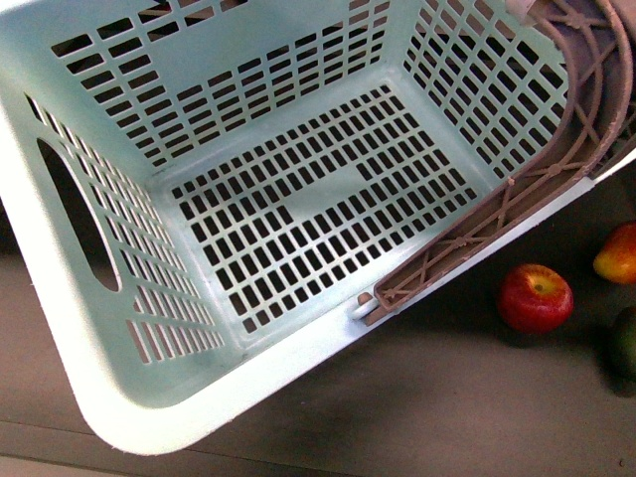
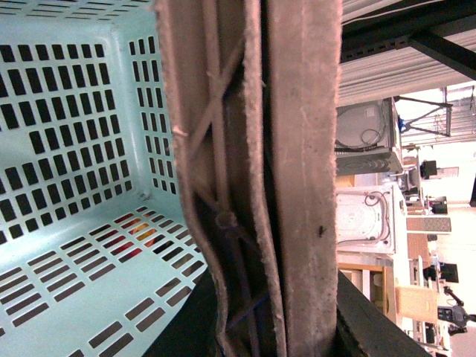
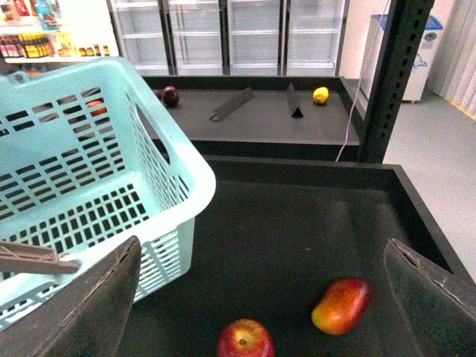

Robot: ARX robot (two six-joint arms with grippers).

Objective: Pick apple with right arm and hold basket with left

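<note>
The light turquoise basket (image 1: 248,209) fills the front view, tilted and empty, with its brown swing handle (image 1: 477,238) along its right rim. My left gripper is shut on the basket's handle (image 2: 253,178), which fills the left wrist view; the gripper itself is mostly hidden. The red apple (image 1: 535,297) with a yellowish stem patch lies on the dark surface right of the basket. In the right wrist view the apple (image 3: 245,339) lies below and between my right gripper's open fingers (image 3: 97,301), with the basket (image 3: 89,186) beside it.
An orange-red elongated fruit (image 1: 618,254) lies right of the apple and shows in the right wrist view (image 3: 342,305). A dark green fruit (image 1: 624,343) sits at the right edge. The dark tray's raised wall (image 3: 416,208) borders the surface. Another shelf (image 3: 260,111) with fruit stands beyond.
</note>
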